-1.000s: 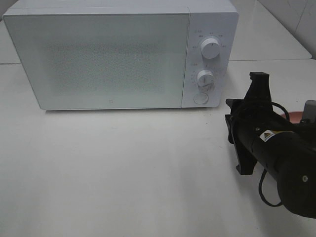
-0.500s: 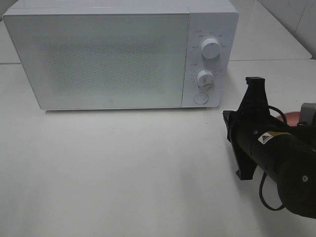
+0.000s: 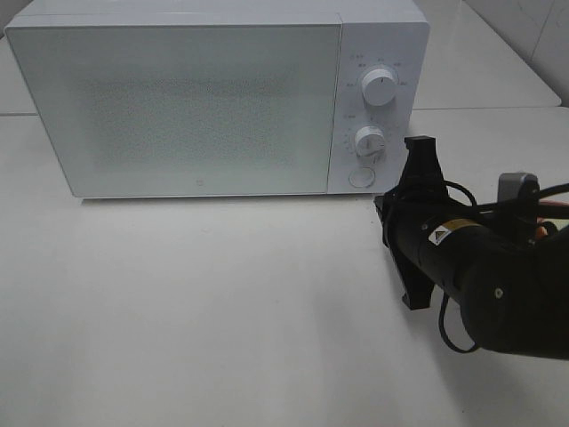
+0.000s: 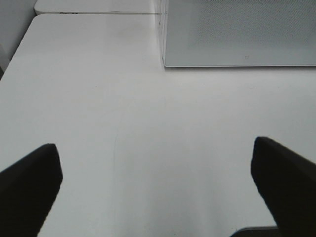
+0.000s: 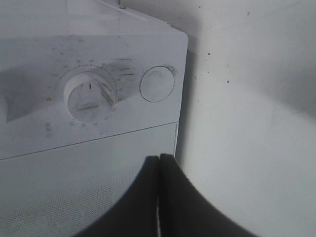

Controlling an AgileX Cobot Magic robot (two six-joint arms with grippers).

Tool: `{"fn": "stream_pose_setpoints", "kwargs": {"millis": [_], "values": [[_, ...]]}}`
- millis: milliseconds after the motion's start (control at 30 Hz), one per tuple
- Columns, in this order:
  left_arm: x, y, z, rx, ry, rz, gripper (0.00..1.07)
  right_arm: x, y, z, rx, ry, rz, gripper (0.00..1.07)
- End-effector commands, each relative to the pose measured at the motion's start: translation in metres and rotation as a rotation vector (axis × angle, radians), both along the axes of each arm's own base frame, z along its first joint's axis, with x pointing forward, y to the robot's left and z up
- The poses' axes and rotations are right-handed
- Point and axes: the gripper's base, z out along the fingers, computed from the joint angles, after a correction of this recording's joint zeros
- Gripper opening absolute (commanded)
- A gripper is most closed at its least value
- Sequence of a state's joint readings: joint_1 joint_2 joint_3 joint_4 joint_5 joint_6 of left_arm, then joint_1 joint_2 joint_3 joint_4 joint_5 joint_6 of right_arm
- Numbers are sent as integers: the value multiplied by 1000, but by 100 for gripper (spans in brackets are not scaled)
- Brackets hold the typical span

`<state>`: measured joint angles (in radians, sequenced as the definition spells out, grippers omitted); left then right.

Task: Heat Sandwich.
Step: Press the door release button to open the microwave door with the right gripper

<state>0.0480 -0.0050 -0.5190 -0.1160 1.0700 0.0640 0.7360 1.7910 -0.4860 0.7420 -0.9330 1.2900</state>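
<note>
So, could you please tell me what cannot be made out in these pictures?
Sandwich: in no view; the right arm blocks part of the table in the exterior high view.
Microwave interior: hidden by its closed, opaque door.
Dial markings: too small, exterior high view.
Left gripper: only fingertips show, cut off by the left wrist view's edge.

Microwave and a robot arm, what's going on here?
The robot's right tool is shut and empty. It points at the microwave's control side, near the round button under the lower knob. The microwave door is closed. The left tool hangs open over the white table, holding nothing. No sandwich shows in any view right now.
</note>
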Motion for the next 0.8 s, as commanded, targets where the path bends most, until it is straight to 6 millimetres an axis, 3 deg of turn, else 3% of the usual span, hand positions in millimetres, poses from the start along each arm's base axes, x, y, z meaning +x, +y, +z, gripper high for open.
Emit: {"fn": "stream_pose_setpoints", "kwargs": {"millis": [33, 367, 800], "values": [[-4, 0, -1, -2, -19, -4, 100, 13, 5, -2, 0, 7, 38, 0], [-4, 0, -1, -2, -19, -4, 100, 48, 3, -15, 6, 32, 36, 0], [-4, 0, -1, -2, -19, -4, 100, 77, -3, -28, 7, 54, -3, 0]]}}
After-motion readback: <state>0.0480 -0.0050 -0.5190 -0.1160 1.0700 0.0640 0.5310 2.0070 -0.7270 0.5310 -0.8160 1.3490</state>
